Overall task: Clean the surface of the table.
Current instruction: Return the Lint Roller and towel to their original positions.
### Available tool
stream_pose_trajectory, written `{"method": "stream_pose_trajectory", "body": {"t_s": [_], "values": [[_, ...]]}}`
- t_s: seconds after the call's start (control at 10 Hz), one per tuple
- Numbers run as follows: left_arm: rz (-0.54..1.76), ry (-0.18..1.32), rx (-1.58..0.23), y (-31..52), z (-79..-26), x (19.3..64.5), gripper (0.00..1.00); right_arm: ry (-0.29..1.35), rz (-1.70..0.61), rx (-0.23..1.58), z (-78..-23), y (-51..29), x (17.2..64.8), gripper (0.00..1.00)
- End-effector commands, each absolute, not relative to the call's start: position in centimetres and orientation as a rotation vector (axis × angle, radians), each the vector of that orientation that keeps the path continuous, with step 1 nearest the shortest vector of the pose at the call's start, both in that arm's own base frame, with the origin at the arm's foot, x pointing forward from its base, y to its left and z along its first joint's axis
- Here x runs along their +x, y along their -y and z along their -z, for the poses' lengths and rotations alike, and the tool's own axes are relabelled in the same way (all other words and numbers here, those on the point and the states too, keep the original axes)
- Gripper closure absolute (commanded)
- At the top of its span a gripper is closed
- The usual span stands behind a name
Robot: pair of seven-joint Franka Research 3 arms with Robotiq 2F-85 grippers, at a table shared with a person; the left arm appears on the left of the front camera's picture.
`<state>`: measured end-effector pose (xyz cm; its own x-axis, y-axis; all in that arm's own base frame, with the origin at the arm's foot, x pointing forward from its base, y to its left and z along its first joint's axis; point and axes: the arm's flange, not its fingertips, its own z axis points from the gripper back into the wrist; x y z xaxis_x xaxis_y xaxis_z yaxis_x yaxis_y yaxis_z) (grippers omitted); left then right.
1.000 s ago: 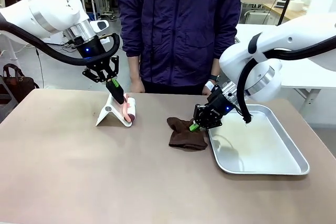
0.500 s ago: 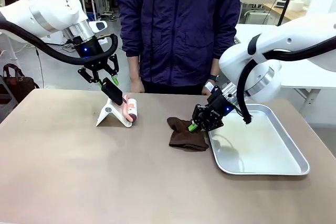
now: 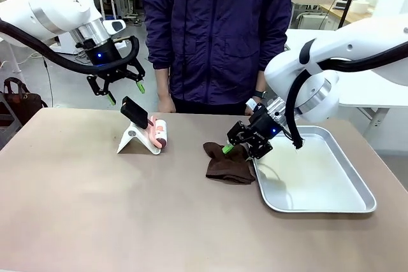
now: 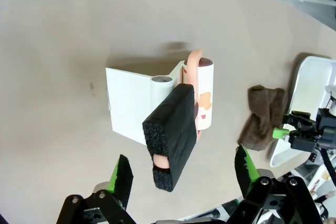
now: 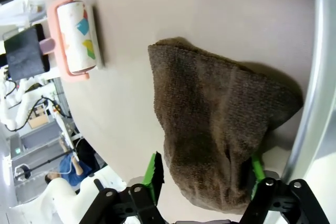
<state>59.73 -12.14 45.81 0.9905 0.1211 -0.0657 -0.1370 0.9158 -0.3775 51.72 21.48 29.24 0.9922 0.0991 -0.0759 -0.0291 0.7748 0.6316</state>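
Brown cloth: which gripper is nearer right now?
Right. The right gripper is open over the brown cloth, fingers straddling it beside the metal tray. The left gripper is open, raised above the lint roller, well off to the cloth's side.

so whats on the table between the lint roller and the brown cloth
Nothing: in the front view, bare table top separates the lint roller from the brown cloth. The right wrist view shows the same empty gap.

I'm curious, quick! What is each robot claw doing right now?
Left gripper: open, empty, above the lint roller.
Right gripper: open, fingers either side of the brown cloth.
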Motion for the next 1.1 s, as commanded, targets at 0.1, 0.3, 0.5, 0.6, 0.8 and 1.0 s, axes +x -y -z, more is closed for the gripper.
{"method": "stream_pose_trajectory", "body": {"t_s": [0.1, 0.3, 0.5, 0.6, 0.8, 1.0], "values": [[-0.149, -0.019, -0.425, 10.5, -46.5, 57.9, 0.00, -0.132, -0.116, 0.700, -29.3, -20.8, 52.2, 0.00], [-0.103, -0.014, -0.482, 9.2, -47.5, 55.6, 0.00, -0.135, -0.157, 0.728, -30.5, -20.3, 51.7, 0.00], [-0.044, 0.031, -0.583, 6.9, -48.7, 51.2, 0.00, -0.085, -0.176, 0.738, -33.3, -18.7, 50.9, 0.00], [-0.003, 0.045, -0.644, 5.4, -48.9, 48.7, 0.00, -0.069, -0.198, 0.779, -34.9, -17.6, 50.2, 0.00], [0.082, 0.054, -0.778, 2.3, -48.0, 44.4, 0.00, -0.091, -0.228, 0.941, -37.2, -14.9, 48.4, 0.00], [0.106, 0.133, -0.984, -2.0, -45.2, 40.6, 0.00, -0.122, -0.231, 1.073, -37.9, -10.9, 46.0, 0.00]]}}
